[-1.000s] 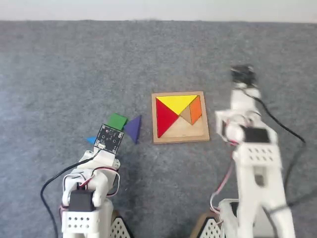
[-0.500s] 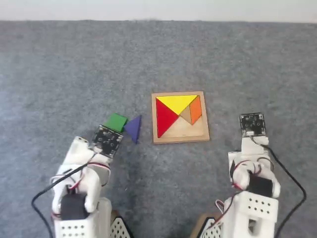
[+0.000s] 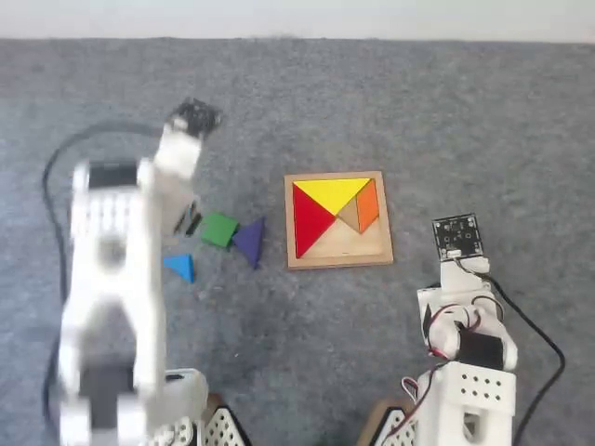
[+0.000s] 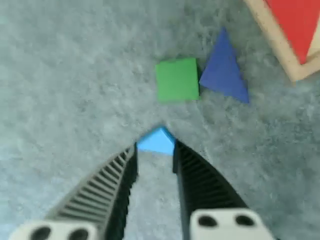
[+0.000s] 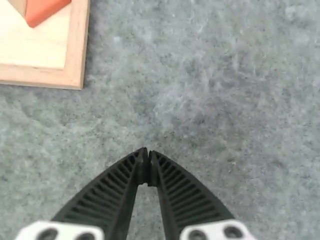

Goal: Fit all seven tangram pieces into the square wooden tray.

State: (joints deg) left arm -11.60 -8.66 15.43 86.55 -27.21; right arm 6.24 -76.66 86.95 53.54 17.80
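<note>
Closest in, at the left gripper (image 4: 154,150): jaws parted only narrowly, closed on nothing, hanging above the grey mat (image 3: 390,102). Just past the fingertips, framed in the gap, the light blue triangle (image 4: 156,140), flat on the mat, one corner aimed away from the gripper toward the green square (image 4: 176,80). Next out, that square slightly tilted, with the dark blue triangle (image 4: 223,75) just beside it. Dark blue long side turned to the tray (image 3: 337,264), running from far to near; opposite corner aimed at the square.

Inside the tray, set square to the table:
- yellow triangle (image 3: 332,191), long side along the far rim, apex toward the centre
- red triangle (image 3: 310,221), long side along the left rim, apex toward the centre
- orange parallelogram (image 3: 369,206), long axis far to near by the right rim
- small brownish triangle (image 3: 349,216), between yellow and orange

Seven pieces counted: three loose on the mat left of the tray, four seated in it.

At the right gripper (image 5: 147,162): jaws pressed together, nothing between, over bare mat near a tray corner.

Half a second back, left arm folded low, covering the light blue triangle; now raised and stretched out, triangle uncovered. Green square, dark blue triangle and tray contents unmoved. Right arm tall beside the tray a second back, now folded low.
</note>
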